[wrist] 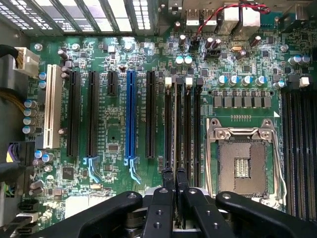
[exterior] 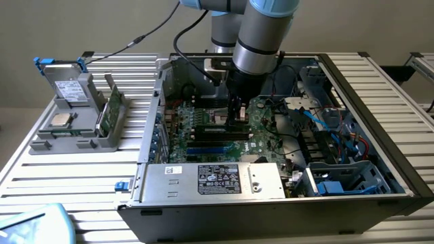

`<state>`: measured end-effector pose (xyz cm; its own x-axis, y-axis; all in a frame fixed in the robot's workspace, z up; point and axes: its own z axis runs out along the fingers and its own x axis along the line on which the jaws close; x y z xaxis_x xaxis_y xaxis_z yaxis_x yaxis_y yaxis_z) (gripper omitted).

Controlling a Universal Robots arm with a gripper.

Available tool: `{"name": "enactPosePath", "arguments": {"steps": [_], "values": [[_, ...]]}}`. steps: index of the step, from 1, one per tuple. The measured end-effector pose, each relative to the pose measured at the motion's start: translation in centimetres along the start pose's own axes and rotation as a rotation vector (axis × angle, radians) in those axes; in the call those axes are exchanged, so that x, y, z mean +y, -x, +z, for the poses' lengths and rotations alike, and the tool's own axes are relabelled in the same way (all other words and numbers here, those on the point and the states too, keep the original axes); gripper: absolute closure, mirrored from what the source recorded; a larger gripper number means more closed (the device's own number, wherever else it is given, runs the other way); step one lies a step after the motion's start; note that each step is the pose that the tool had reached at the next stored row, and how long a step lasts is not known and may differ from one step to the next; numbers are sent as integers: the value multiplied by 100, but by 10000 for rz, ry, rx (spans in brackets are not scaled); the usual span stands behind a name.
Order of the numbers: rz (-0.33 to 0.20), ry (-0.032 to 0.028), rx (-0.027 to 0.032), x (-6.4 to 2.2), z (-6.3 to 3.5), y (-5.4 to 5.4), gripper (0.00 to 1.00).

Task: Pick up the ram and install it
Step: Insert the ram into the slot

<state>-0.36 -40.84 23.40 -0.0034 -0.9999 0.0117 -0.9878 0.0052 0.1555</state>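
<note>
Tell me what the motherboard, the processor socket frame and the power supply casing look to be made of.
Motherboard: green lacquered circuit-board laminate, going by the printed traces and soldered parts.
Processor socket frame: bare metal, probably steel; it is silvery and shiny.
Power supply casing: sheet metal with a dull silvery-grey finish, in flat panels that carry a printed label.

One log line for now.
gripper: shut on long thin dark ram stick | location: over memory slots of green motherboard | seated: cannot tell
</note>
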Motion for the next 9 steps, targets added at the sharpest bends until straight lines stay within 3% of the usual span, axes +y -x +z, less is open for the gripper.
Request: {"name": "enactPosePath", "arguments": {"steps": [5, 9], "values": [[-42, 13, 5, 1, 1, 0, 87], [-198, 88, 32, 1, 1, 0, 87]]}}
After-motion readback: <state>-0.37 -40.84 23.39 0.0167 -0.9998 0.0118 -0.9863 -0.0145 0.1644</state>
